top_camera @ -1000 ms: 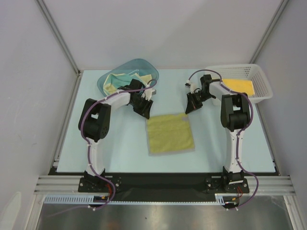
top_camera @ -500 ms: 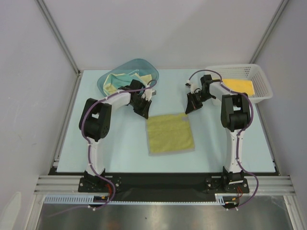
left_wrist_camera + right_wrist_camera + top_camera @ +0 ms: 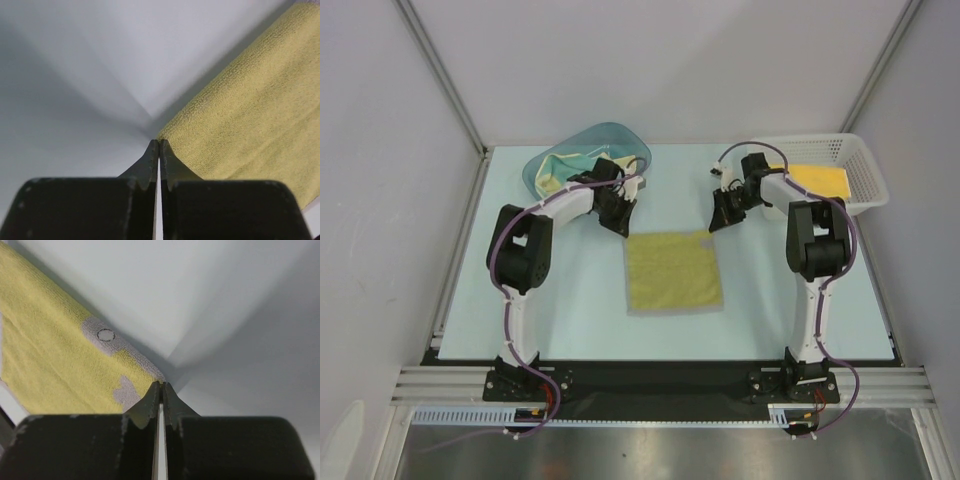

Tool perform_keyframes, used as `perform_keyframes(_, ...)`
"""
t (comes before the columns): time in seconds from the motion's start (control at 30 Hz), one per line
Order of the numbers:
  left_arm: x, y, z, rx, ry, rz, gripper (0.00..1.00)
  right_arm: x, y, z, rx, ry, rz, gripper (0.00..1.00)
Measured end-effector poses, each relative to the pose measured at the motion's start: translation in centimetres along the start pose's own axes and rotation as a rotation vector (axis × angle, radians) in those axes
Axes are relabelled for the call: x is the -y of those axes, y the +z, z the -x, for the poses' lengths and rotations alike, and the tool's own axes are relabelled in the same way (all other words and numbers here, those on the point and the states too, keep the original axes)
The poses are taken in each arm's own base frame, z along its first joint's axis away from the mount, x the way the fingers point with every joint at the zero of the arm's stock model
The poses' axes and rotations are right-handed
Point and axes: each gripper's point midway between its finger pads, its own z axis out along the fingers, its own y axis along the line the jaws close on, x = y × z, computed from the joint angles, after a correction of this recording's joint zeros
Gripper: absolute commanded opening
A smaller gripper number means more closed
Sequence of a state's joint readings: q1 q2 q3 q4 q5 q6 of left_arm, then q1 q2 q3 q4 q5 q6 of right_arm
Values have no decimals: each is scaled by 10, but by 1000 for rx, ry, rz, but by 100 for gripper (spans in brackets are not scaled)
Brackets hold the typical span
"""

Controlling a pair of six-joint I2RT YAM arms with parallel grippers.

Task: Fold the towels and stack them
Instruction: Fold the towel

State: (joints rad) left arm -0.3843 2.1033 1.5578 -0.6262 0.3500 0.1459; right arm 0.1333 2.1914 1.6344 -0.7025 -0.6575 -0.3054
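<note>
The left gripper (image 3: 158,144) and right gripper (image 3: 161,385) each have jaws closed on just the tip of 1 towel (image 3: 674,272) corner, the cloth spread flat between them, so a lift could let 1 corner slip and skew the fold.

We look into a robot lab cell, plain white panel walls (image 3: 660,60), aluminium frame posts (image 3: 440,75), pale tabletop (image 3: 570,310), left arm (image 3: 520,260) and right arm (image 3: 815,250) bolted to a slotted rail (image 3: 660,382).
</note>
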Motion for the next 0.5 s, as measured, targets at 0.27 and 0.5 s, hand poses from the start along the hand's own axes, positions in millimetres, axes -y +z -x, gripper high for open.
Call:
perform_keyframes(0.27,-10,-4,29,88,6,57,0,7,-17,21,119,-62,-92,0)
perform_keyframes(0.5,-16,-4,37,122,0,88,0,14,-19,29,168,-80,-128,0)
